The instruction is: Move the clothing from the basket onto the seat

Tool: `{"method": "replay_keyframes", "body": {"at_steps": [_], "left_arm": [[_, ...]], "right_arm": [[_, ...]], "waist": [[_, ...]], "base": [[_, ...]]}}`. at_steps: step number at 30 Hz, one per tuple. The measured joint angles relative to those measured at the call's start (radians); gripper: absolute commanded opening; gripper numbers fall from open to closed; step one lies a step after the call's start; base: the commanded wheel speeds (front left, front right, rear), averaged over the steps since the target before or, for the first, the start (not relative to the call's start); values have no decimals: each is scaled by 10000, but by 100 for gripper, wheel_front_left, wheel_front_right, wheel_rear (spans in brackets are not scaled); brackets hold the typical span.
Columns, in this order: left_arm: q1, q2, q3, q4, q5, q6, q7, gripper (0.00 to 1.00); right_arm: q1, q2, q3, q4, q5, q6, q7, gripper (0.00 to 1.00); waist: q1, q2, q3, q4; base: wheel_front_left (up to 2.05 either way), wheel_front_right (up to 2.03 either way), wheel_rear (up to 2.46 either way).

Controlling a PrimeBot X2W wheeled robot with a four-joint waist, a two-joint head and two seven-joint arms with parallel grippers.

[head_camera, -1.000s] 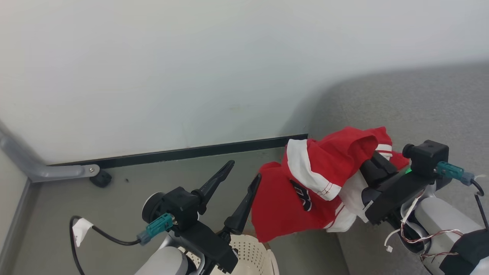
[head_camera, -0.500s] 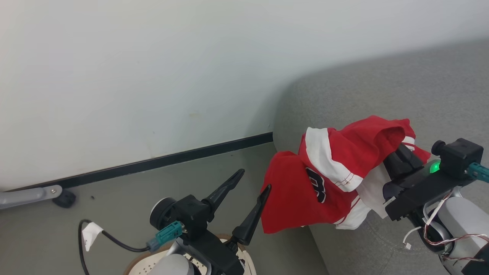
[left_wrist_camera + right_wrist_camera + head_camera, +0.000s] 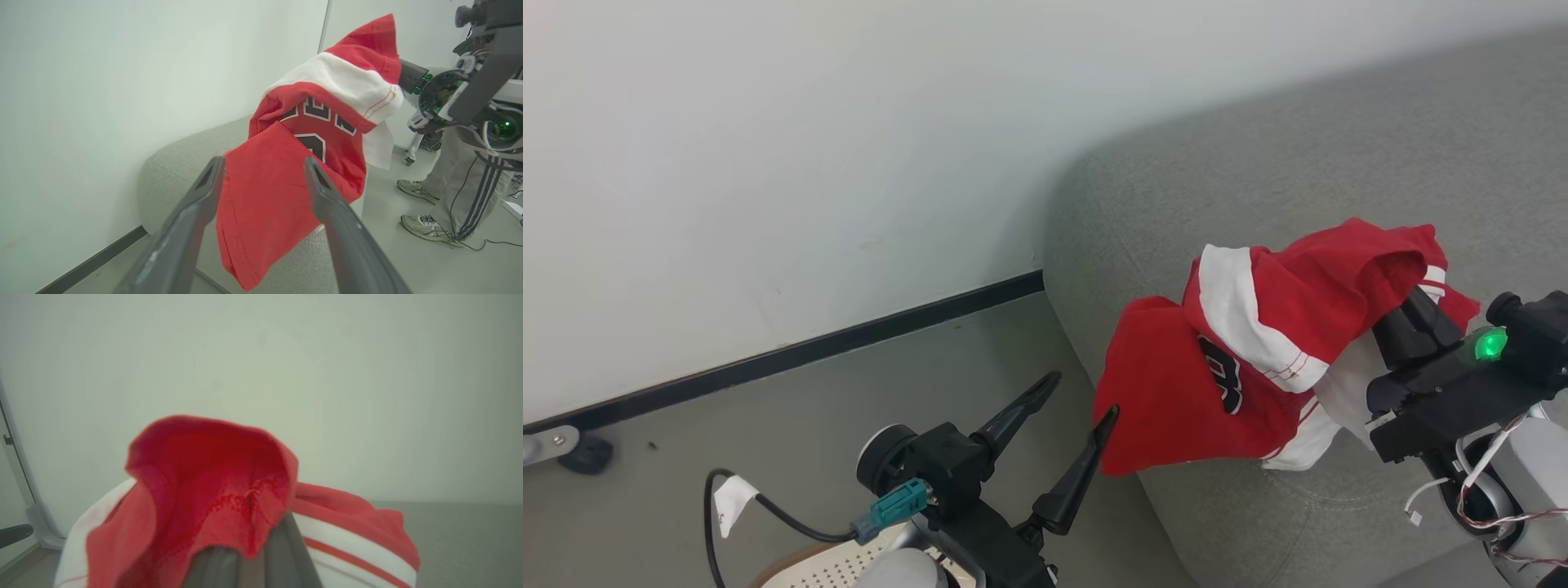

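Note:
The red clothing (image 3: 1258, 359) with white bands and a black emblem hangs bunched from my right gripper (image 3: 1409, 322), which is shut on its top fold; the fingertips are buried in the cloth. It hangs over the rounded left end of the grey seat (image 3: 1258, 188), its lower corner beside the seat's edge. In the right wrist view the clothing (image 3: 212, 477) drapes over my right gripper (image 3: 249, 555). My left gripper (image 3: 1083, 394) stands open and empty, its right fingertip just short of the cloth. A piece of the basket (image 3: 833, 567) shows at the bottom edge.
A pale wall with a black skirting strip (image 3: 792, 355) runs behind the grey floor. A caster on a grey frame (image 3: 580, 453) sits at far left. In the left wrist view a person's legs and shoes (image 3: 425, 226) stand beyond the seat (image 3: 179, 163).
The head camera has swung right, so the seat takes up more of the picture. My right gripper has carried the clothing from beside the seat's end to over it. The left gripper stays open.

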Motion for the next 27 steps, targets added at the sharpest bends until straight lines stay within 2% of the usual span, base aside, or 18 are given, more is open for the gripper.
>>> {"method": "replay_keyframes", "body": {"at_steps": [8, 17, 27], "left_arm": [[-37, -59, -165, 21, 2, -79, 31, 100], [-121, -109, -336, -13, 249, -86, 88, 100], [-473, -138, -493, -171, 370, -90, 123, 100]], "right_arm": [[221, -190, -573, -341, -255, -88, -2, 0], [501, -497, -1388, -719, -414, -161, -2, 0], [-600, -1003, -2031, -98, -560, 297, -4, 0]], "waist": [[0, 0, 94, -329], [0, 0, 308, -342], [0, 0, 770, -151]], "base": [[0, 0, 0], [0, 0, 0], [0, 0, 0]]}}
